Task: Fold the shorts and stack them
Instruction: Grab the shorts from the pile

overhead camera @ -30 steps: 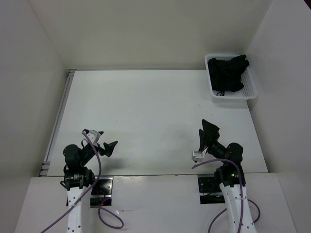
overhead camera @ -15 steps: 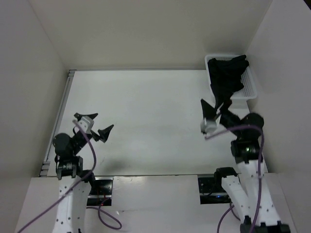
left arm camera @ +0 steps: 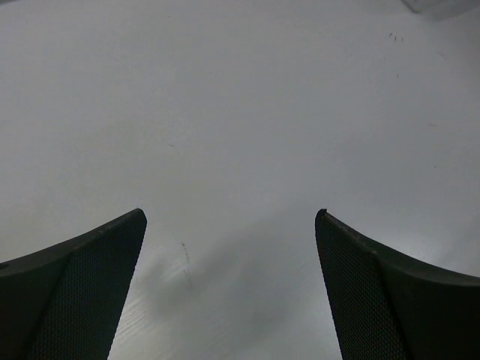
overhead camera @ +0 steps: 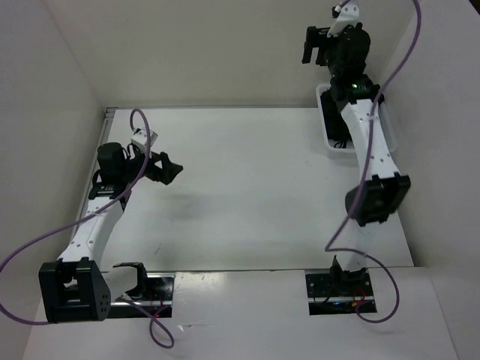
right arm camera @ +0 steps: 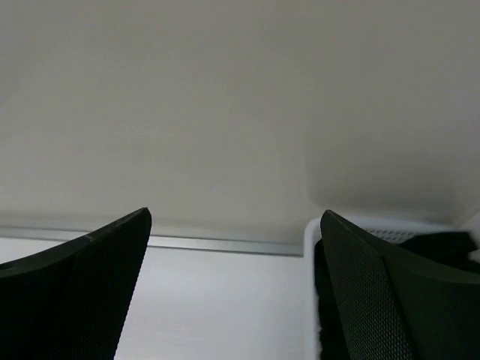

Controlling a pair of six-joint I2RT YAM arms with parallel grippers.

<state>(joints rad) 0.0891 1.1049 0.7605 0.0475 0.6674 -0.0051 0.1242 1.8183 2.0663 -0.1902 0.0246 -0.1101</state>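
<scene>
The black shorts (overhead camera: 339,129) lie bunched in the white mesh basket (overhead camera: 325,112) at the table's far right corner, mostly hidden behind my right arm. My right gripper (overhead camera: 310,45) is raised high over the basket's left side, open and empty. In the right wrist view the gripper (right arm camera: 235,217) looks at the back wall, with the basket rim (right arm camera: 308,277) and a strip of the shorts (right arm camera: 322,322) beside the right finger. My left gripper (overhead camera: 169,169) is open and empty above the left of the table. The left wrist view (left arm camera: 229,217) shows only bare tabletop between the fingers.
White walls close in the table at the back and on both sides. A metal rail (overhead camera: 90,180) runs along the table's left edge. The basket stands against the right wall.
Both arms unfolded from near their bases. The right gripper rose and swung far back over the basket. The left gripper moved up and forward over the left of the table.
</scene>
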